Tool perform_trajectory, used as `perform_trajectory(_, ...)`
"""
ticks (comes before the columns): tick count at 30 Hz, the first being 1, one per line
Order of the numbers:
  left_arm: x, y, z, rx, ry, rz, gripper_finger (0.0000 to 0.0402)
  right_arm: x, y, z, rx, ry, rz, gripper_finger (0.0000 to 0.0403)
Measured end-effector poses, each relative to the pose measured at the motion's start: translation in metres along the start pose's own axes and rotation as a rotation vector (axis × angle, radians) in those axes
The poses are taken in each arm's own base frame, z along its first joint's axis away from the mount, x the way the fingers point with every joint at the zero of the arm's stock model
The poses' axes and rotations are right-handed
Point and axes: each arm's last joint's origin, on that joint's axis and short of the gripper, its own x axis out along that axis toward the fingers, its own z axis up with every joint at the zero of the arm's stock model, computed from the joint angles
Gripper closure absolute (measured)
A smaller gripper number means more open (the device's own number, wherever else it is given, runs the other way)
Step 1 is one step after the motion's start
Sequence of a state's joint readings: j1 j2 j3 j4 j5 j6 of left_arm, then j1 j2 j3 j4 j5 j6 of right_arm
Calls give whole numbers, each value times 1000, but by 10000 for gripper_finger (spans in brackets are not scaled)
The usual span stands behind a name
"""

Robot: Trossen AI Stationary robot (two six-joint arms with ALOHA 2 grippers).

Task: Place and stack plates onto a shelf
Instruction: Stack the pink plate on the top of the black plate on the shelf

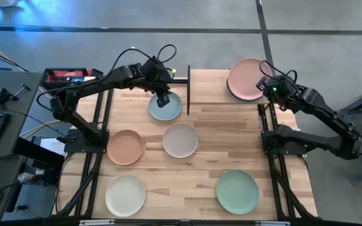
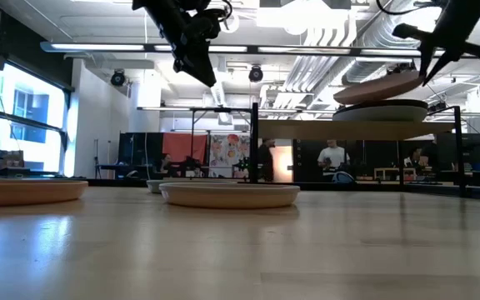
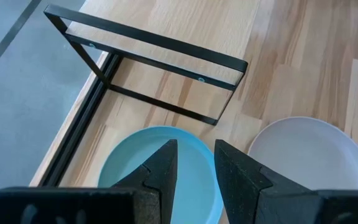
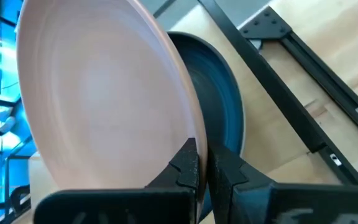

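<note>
Pink plate going onto the shelf stack, upper right of the overhead frame

Nearest, four plates wait on the worktop [image 1: 206, 182]; beyond, the left tool [image 1: 163, 99], fingers slightly apart and empty, hovers over the light blue plate [image 1: 165, 108]. Farthest, the right tool [image 1: 264, 83] is clamped on the pink plate [image 1: 247, 78], its rim tilted just above the black plate [image 4: 219, 118] on the shelf [image 1: 207, 86].

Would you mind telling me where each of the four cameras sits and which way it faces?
High view: overhead, facing straight down; both arms, shelf, five loose plates.
Low view: table height, facing level toward the room; both grippers hang from above.
Left wrist view: on the left arm, facing the light blue plate; left gripper open.
Right wrist view: on the right arm; right gripper clamps the pink plate.
Shared: high and right wrist views both show that pink plate atop the shelf's stack.
</note>
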State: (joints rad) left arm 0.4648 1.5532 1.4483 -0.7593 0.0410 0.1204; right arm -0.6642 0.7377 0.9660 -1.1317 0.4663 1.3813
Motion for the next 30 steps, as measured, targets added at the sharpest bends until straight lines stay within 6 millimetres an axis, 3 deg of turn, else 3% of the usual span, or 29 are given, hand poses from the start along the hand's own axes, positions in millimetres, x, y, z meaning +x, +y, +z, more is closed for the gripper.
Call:
perform_trajectory(23, 0, 0, 0, 35, 0, 0, 305, 18, 11, -5, -17, 1, -84, 402)
perform_trajectory(30, 0, 0, 0, 35, 0, 0, 305, 18, 11, -5, -15, -18, -87, 360)
